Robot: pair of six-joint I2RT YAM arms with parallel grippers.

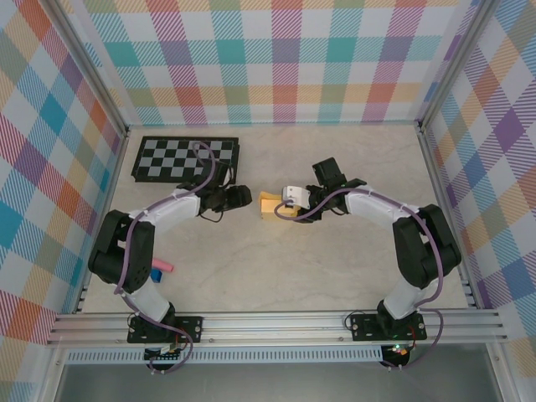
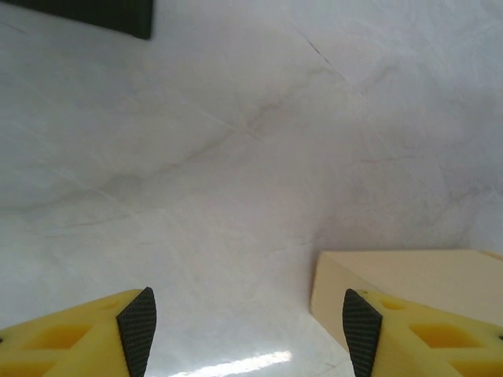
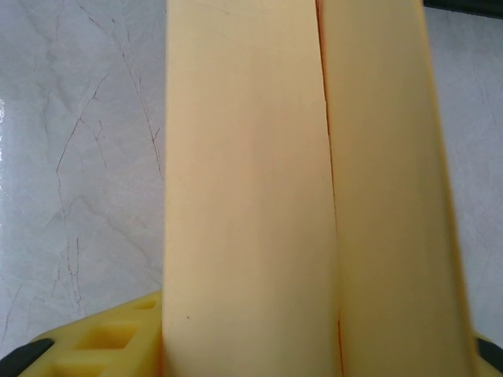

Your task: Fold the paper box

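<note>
The paper box (image 1: 270, 205) is a small yellow-orange folded card box lying mid-table. My right gripper (image 1: 291, 203) reaches it from the right. In the right wrist view the paper box (image 3: 299, 196) stands lengthwise between the yellow fingers (image 3: 102, 342), a seam running along it, and my right gripper (image 3: 259, 361) is shut on it. My left gripper (image 1: 242, 197) sits just left of the box. In the left wrist view my left gripper (image 2: 249, 330) is open over bare table. A corner of the paper box (image 2: 409, 275) lies beside its right fingertip (image 2: 361, 330).
A black-and-white checkerboard panel (image 1: 186, 159) lies at the back left, its dark corner (image 2: 94, 16) visible in the left wrist view. Small pink and blue pieces (image 1: 162, 269) lie near the left arm's base. Plaid walls close in three sides.
</note>
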